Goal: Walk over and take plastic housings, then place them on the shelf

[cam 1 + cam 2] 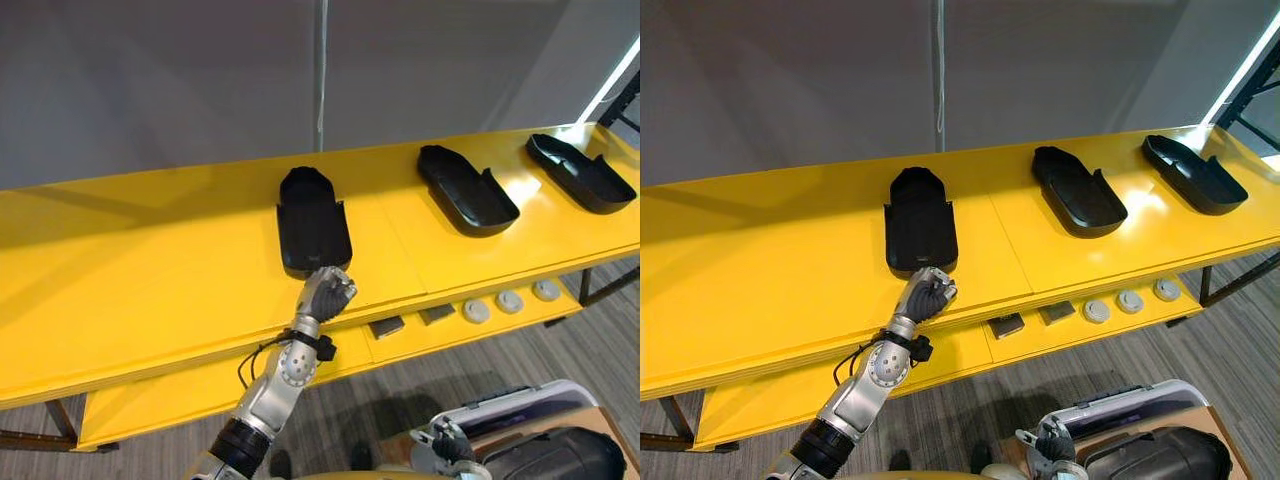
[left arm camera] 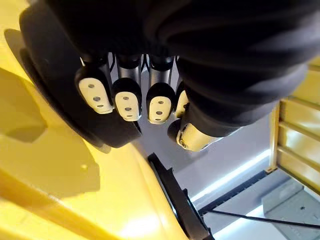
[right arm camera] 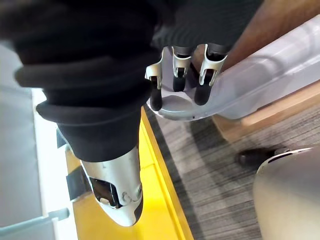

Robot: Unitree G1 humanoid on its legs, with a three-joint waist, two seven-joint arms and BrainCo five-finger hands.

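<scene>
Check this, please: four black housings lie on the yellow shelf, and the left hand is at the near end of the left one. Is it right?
No. The left eye view shows three housings on the shelf, not four: left housing, middle housing, right housing. The left hand is at the left housing's near end.

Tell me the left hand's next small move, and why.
Probably move the left hand further onto the left housing's near end, over the yellow shelf. The left housing lies flat on it, in a row with the middle housing and the right housing, and the hand's curled fingers sit at its near end, seemingly gripping nothing.
</scene>
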